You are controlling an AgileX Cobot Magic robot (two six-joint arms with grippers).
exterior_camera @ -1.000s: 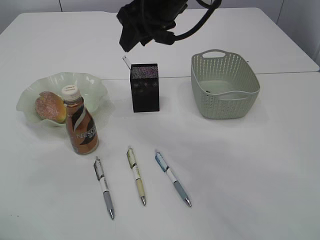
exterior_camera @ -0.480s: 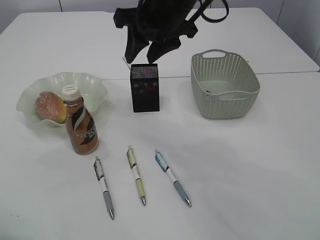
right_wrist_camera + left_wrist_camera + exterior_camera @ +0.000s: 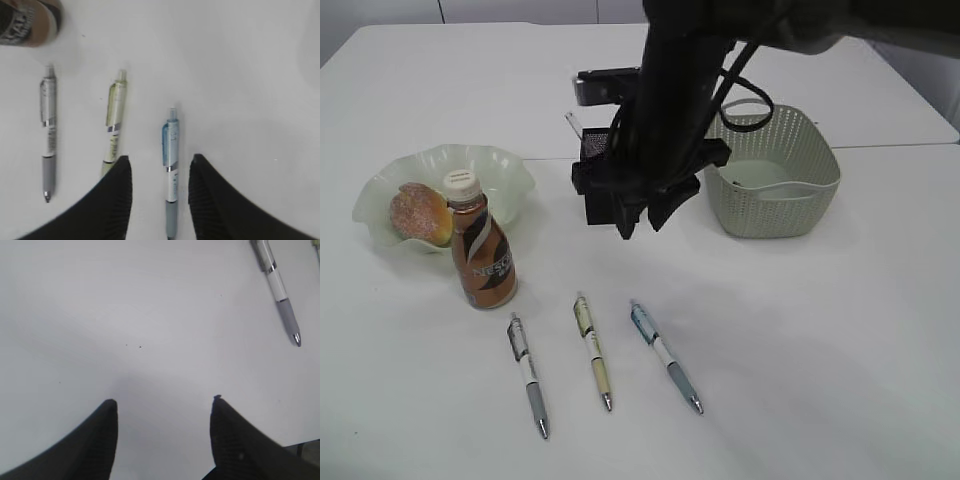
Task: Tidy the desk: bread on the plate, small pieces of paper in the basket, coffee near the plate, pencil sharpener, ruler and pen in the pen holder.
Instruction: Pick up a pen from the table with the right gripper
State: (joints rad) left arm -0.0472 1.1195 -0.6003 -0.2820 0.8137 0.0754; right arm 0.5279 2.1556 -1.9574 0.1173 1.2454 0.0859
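While your right gripper [image 3: 159, 187] hangs part-open and empty above the blue pen [image 3: 170, 170], note the risk: the yellow pen [image 3: 113, 117] lies close beside; an off-line descent could nudge it or roll the target. Left gripper [image 3: 162, 422]: open, empty, over bare tabletop [image 3: 125, 315]. Toward the far edge, pen holder [image 3: 600, 195] shows the ruler [image 3: 573, 123]. Left edge: plate [image 3: 500, 165] holds bread [image 3: 418, 212], coffee [image 3: 482, 255] beside. Basket [image 3: 770, 210] contents: cannot tell

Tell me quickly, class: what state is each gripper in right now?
Left gripper: open, holding nothing, above bare table.
Right gripper: open, empty, jaws well above the blue pen.
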